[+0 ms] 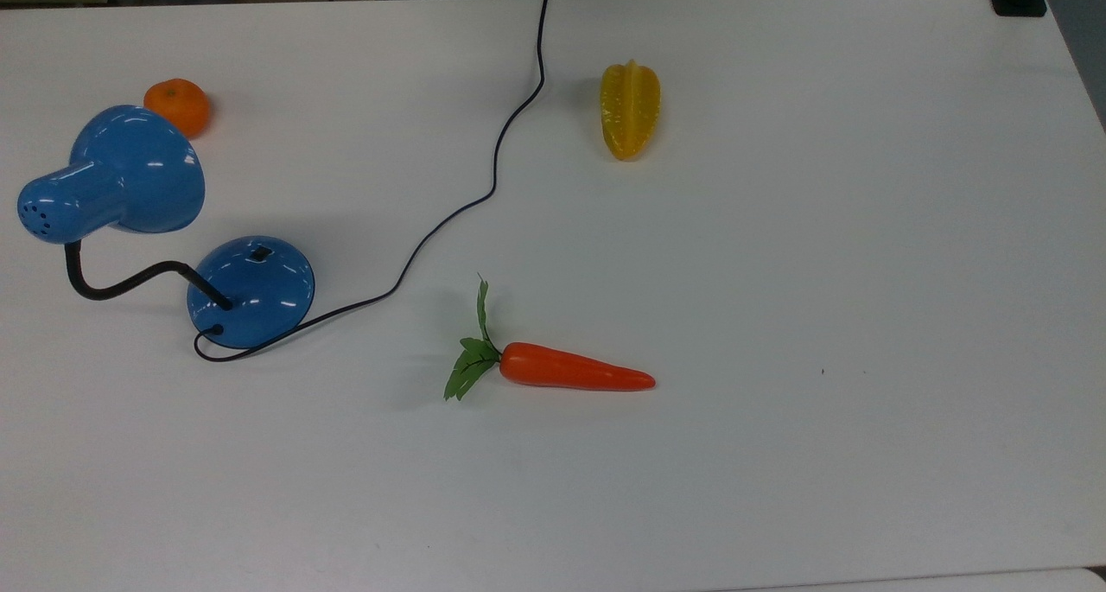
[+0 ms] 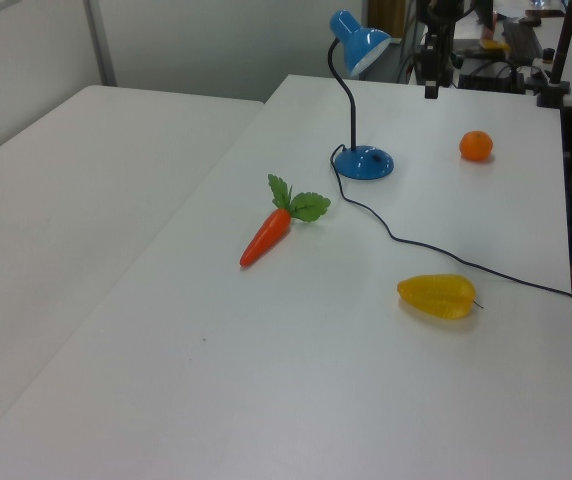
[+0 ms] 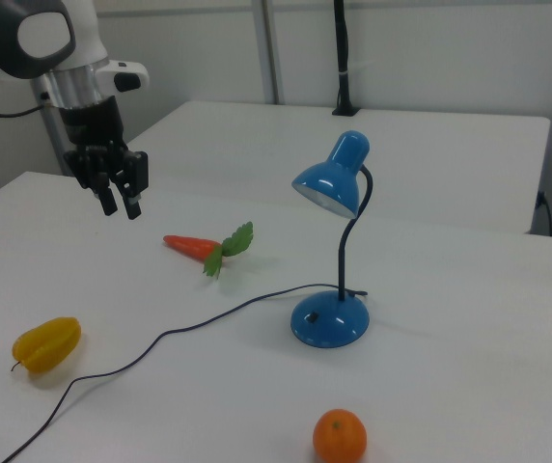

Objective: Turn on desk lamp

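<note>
In the right view, an orange [image 3: 340,436] sits closest, on the white table [image 3: 469,367]. A little farther back stands the desk lamp [image 3: 334,241]. It has a round blue base [image 3: 329,319] with a small black switch [image 1: 259,252] on top, which shows well in the top view. A bent black neck goes up to the blue shade [image 3: 332,180], and the shade looks white inside. The lamp is at the top view's left, with the orange just behind the shade. A black cord [image 1: 484,143] runs from the base across the table and off its far edge in the top view.

A yellow starfruit [image 3: 46,345] lies at the right view's left, near the cord. Farther back lies a carrot [image 3: 204,249] with green leaves.

The gripper [image 3: 121,198] hangs in the air above the table, well apart from the lamp, at the right view's left. Its two fingers [image 3: 133,183] point down with a small gap between them, so it is a little open and holds nothing.
</note>
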Available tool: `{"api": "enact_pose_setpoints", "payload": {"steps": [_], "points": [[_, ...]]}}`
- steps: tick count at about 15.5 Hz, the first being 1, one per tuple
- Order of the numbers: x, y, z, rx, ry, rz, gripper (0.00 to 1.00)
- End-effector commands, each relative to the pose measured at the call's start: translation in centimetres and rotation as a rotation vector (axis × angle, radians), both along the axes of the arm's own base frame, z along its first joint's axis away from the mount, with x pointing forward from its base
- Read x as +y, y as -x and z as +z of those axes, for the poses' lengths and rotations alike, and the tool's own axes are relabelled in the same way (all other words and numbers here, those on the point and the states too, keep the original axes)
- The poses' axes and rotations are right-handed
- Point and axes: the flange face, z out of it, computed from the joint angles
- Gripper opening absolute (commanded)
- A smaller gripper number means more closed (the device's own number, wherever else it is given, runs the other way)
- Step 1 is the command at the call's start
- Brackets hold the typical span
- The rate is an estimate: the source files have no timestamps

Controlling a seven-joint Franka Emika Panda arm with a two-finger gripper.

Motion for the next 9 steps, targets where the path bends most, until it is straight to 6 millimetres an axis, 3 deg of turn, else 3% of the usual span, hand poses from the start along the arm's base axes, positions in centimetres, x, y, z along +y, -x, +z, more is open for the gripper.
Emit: {"api": "enact_pose_setpoints", "payload": {"steps": [1,9], "points": [[-0.03,-0.37,-0.24,0.022,-0.002,0.030,0.00],[-0.45,-0.39,-0.32,0.025,-0.003,0.045,0.00]]}}
